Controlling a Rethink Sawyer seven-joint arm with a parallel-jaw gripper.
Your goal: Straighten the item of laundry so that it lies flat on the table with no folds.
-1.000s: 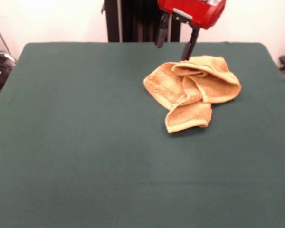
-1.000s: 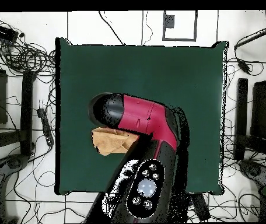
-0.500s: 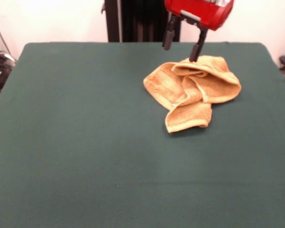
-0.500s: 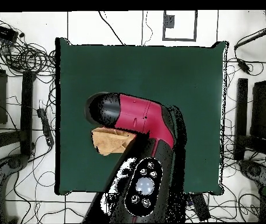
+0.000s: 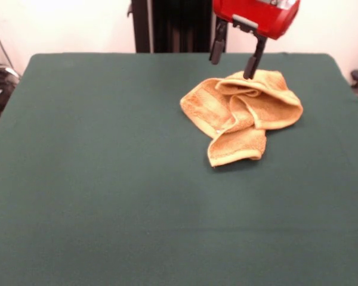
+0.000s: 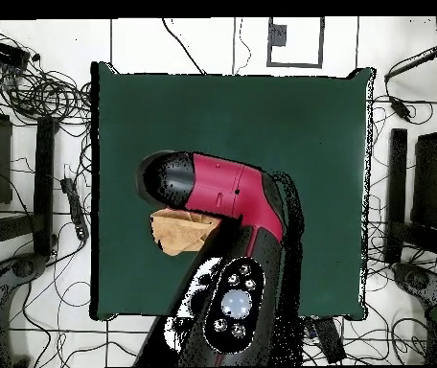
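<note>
Shifted slightly toward three o'clock since a second ago, the tool [image 5: 234,59] hangs with fingers spread wide, empty, over the crumpled towel [image 5: 241,113] on the counter [image 5: 107,179].

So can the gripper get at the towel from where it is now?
Probably yes. The open gripper hangs well above the crumpled towel's far edge, and nothing else lies on the table to block it.

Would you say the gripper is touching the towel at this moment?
No. In the front view the open gripper hangs over the crumpled towel, one fingertip meeting its far edge in the picture; but it is well above. The overhead view hides the fingertips under the arm.
</note>
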